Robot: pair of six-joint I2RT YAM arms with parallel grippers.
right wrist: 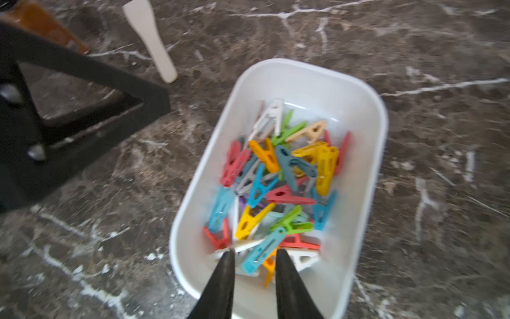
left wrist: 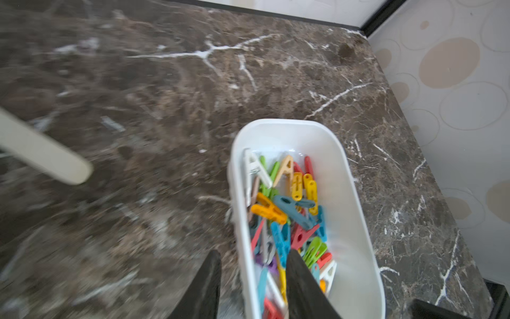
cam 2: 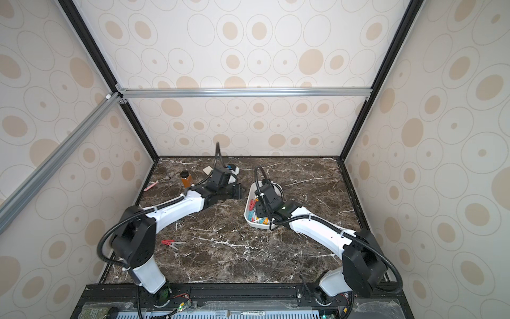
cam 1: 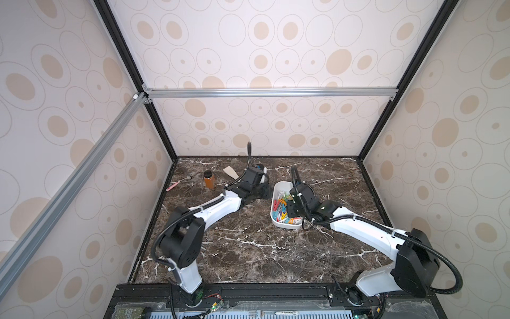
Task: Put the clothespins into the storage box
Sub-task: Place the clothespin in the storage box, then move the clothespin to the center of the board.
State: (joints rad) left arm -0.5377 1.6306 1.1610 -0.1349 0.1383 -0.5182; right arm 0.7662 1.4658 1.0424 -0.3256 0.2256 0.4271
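Clothespins (right wrist: 276, 179) heaped in box (right wrist: 303, 80); red stray (cam 2: 167, 242) left on desk (cam 2: 248, 262). Left fingers (left wrist: 209, 276) parted, empty, by box wall. Right fingers (right wrist: 287, 276) narrow above heap, probably poised for drop; hold cannot be told.

storage box (cam 1: 285, 225): on table (cam 1: 248, 256), R of ctr.
clothespins (cam 1: 280, 211): piled in storage box.
loose pair (cam 2: 172, 243): on table, front-L, well apart from box.
jar (cam 1: 209, 181): back-L, upright.
spatula (cam 1: 231, 173): R of jar.
slim tool (cam 1: 176, 184): L of jar.

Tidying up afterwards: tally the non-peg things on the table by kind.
storage box: 1
amber jar: 1
wooden spatula: 1
pink-handled tool: 1
Total: 4
A white-blue shape behind the left arm is unclear, uncounted.
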